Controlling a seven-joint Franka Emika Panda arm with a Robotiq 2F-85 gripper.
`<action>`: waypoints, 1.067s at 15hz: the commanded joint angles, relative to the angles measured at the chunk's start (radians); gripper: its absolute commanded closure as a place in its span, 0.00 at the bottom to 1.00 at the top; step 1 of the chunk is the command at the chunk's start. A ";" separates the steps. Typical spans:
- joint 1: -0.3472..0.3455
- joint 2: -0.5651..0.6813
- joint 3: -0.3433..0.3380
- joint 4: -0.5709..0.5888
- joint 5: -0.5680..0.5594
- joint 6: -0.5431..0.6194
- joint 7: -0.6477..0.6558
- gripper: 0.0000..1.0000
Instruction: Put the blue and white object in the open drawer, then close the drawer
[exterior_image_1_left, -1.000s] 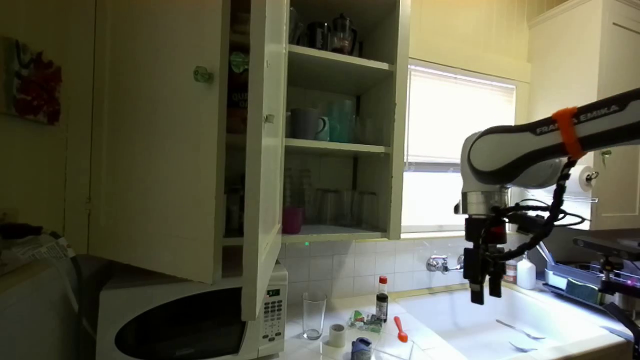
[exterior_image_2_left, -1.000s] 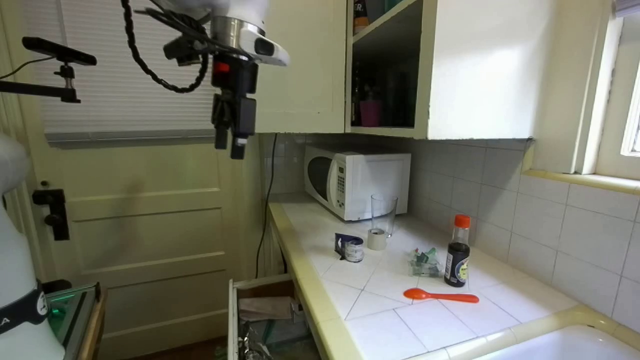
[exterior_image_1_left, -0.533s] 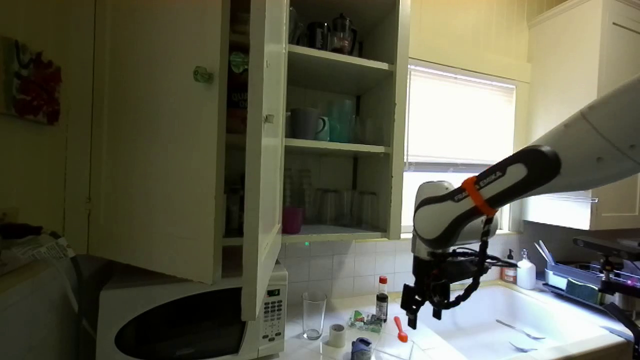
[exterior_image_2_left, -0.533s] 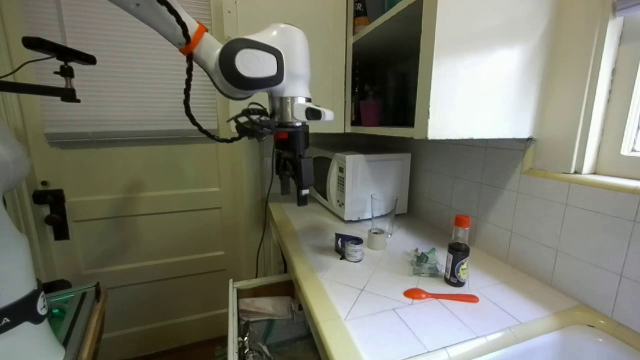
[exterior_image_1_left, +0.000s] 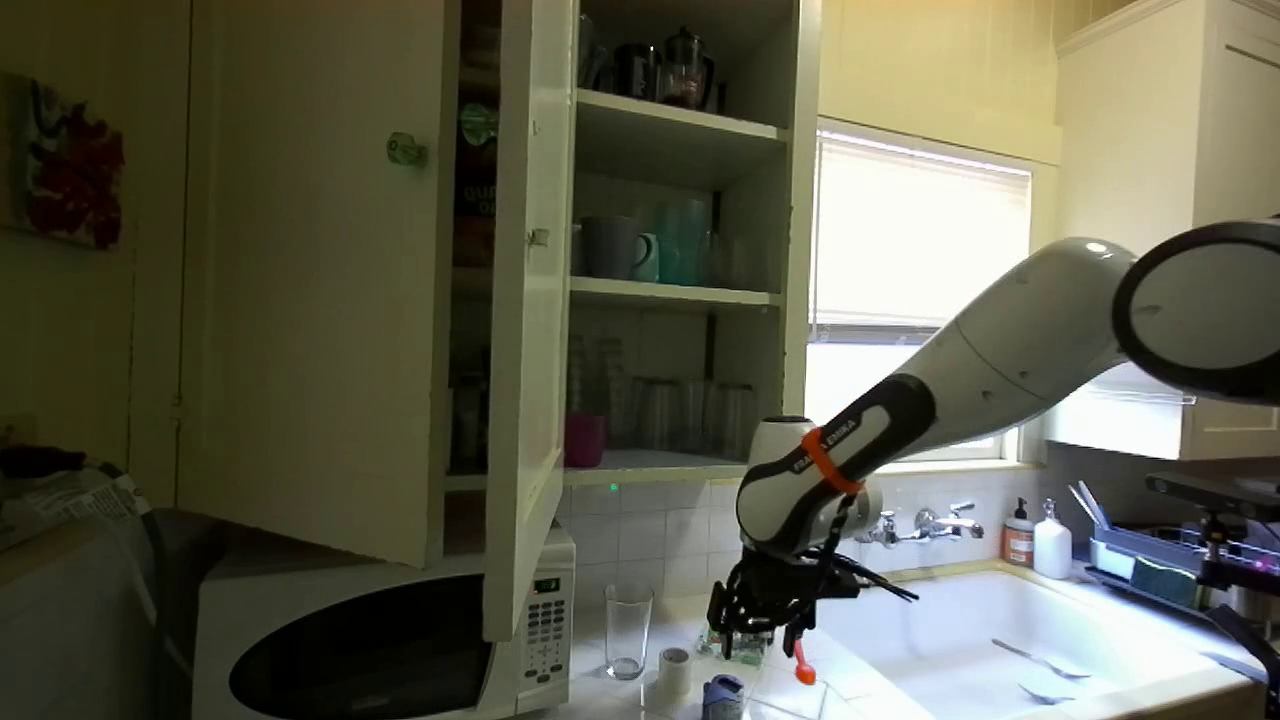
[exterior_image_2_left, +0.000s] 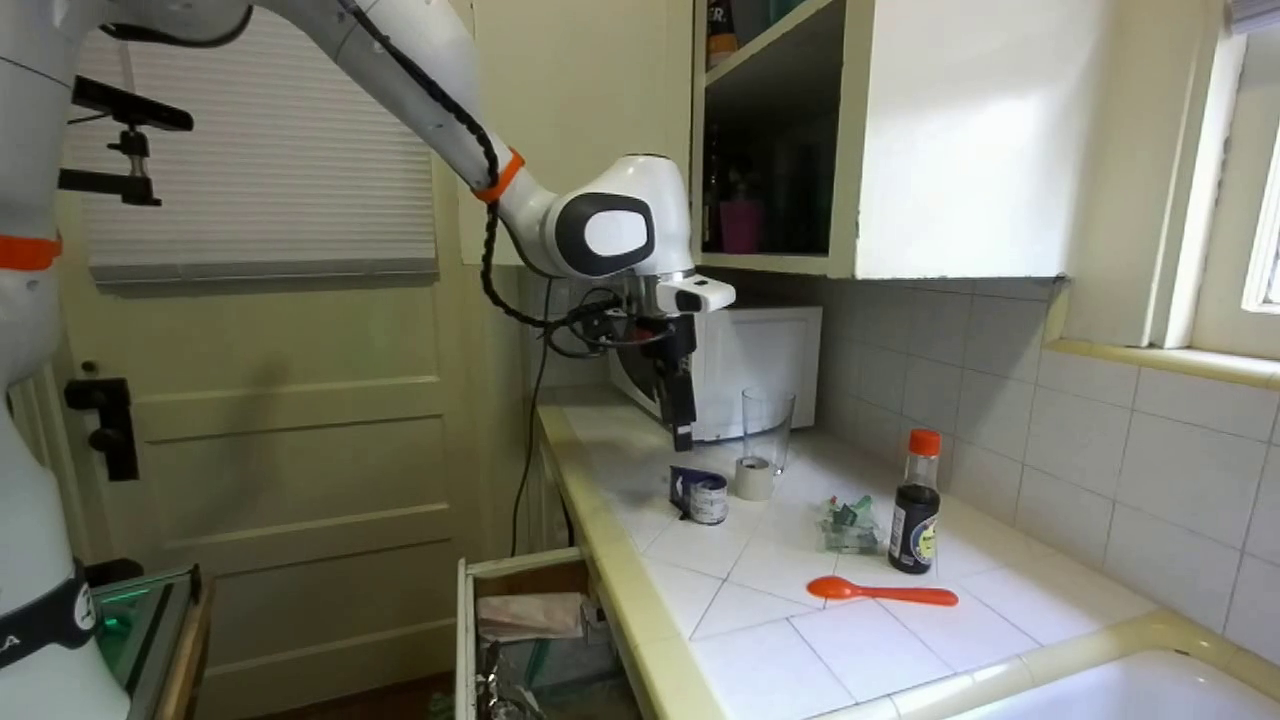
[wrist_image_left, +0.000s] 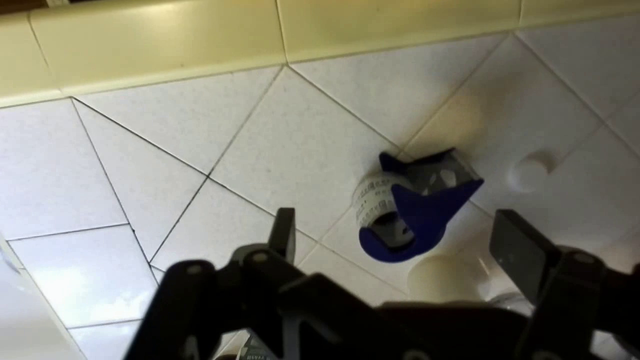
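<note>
Cream roll (exterior_image_2_left: 754, 483) (beside blue-white object (exterior_image_2_left: 702, 497))

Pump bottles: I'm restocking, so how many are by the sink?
2, beside the sink in an exterior view: an orange-brown bottle and, right of it, a white bottle. The arm may hide others.

White arm (exterior_image_2_left: 440, 48) here, orange strap (exterior_image_2_left: 503, 176) round it, black braided cable (exterior_image_2_left: 488, 252) at the strap's six o'clock, black end effector (exterior_image_1_left: 759, 645)!

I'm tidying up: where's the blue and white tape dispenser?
Below centre in an exterior view, the tape dispenser rests on the white tiled counter, just left of the cream roll.
</note>
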 joint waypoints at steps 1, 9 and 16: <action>0.020 0.145 -0.028 0.153 0.007 -0.020 0.102 0.00; 0.044 0.297 -0.042 0.251 0.034 -0.030 0.149 0.00; 0.050 0.348 -0.031 0.316 0.070 -0.039 0.134 0.00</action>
